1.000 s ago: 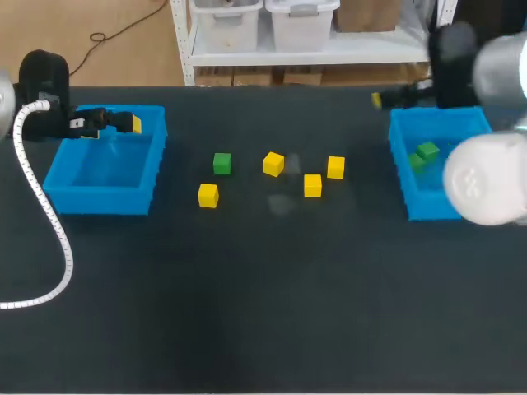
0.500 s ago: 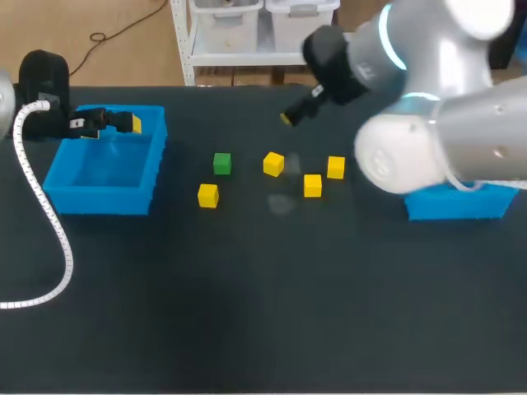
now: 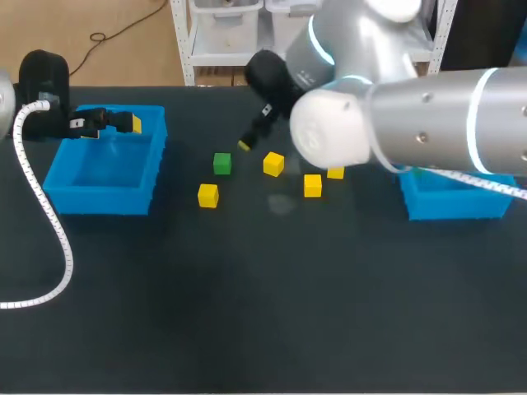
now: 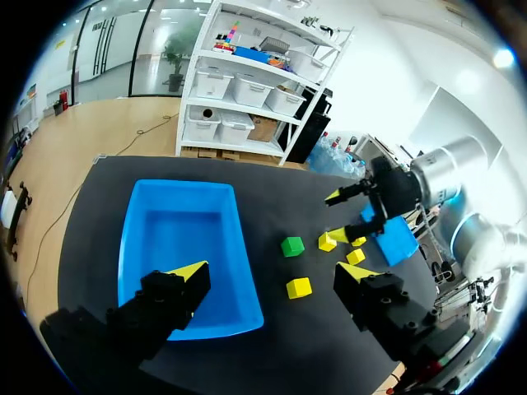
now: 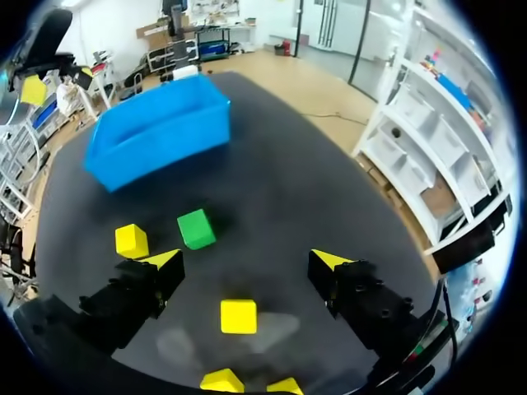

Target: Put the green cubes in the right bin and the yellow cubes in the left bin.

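Lining up the right gripper (image 5: pixel 247 259) on the green cube (image 5: pixel 195 229) looks like the step in hand.

Head view, front to back:
- The front yellow cube (image 3: pixel 208 195) is at lower left of the cluster and the second yellow cube (image 3: pixel 312 185) at lower right.
- Next row back, the green cube sits centre-left on the table (image 3: pixel 247 313). The third yellow cube (image 3: pixel 273 164) is near it on the right.
- Our right gripper hangs just up and right of the green cube, apart from it.

Wrist view: the right gripper is spread wide and holds nothing. The green cube is ahead of it, offset toward one finger. The third yellow cube lies nearer the gap.

So we'd centre the green cube between the fingers, keep the yellow one outside, drop straight and squeeze flat faces.

Further back, upper left: the left gripper (image 3: pixel 132 124) is released and empty over the left bin (image 3: pixel 103 200). The right bin (image 3: pixel 453 206) is at the right edge, mostly behind our arm.
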